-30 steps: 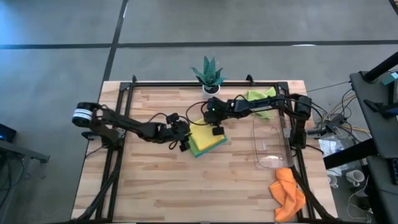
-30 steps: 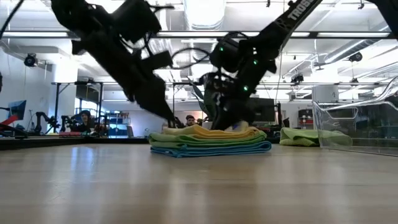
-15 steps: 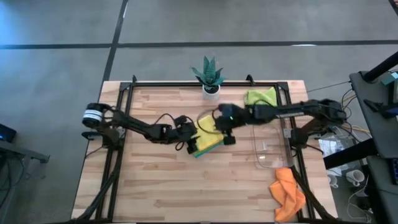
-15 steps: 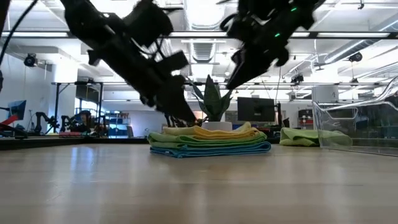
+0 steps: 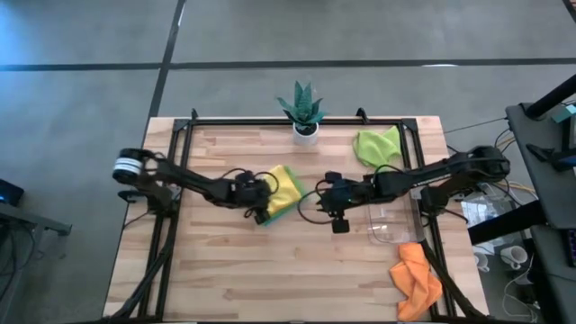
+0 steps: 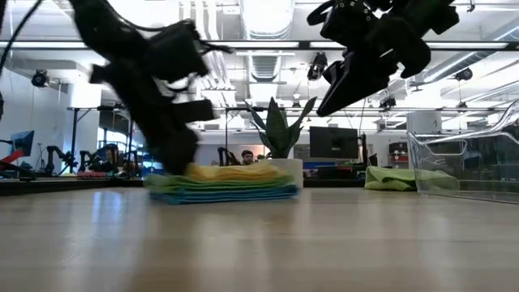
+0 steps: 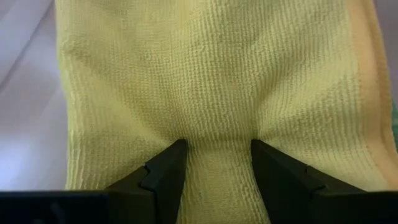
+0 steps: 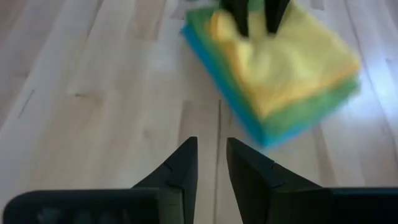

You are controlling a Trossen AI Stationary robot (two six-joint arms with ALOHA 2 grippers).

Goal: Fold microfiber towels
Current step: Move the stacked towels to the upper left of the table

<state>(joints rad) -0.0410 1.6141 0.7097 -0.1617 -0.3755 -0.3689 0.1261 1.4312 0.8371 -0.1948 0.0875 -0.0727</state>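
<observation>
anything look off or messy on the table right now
Mostly tidy. The orange towel lies crumpled, near the table's corner, and a green towel sits bunched, unfolded. The stack is neat, its yellow top puckered between the left gripper's fingers.

Both arms are dark, near black, built of slim jointed links with black cables looping loosely alongside them. The left arm carries a pale grey-white band with a dark stripe around its base joint, well back from the fingers. The right arm ends in a blocky black housing just behind its fingers. Each wrist camera shows a pair of matte black fingers with angular, stepped inner edges and flat tips; the right pair is narrower and wedge-shaped
</observation>
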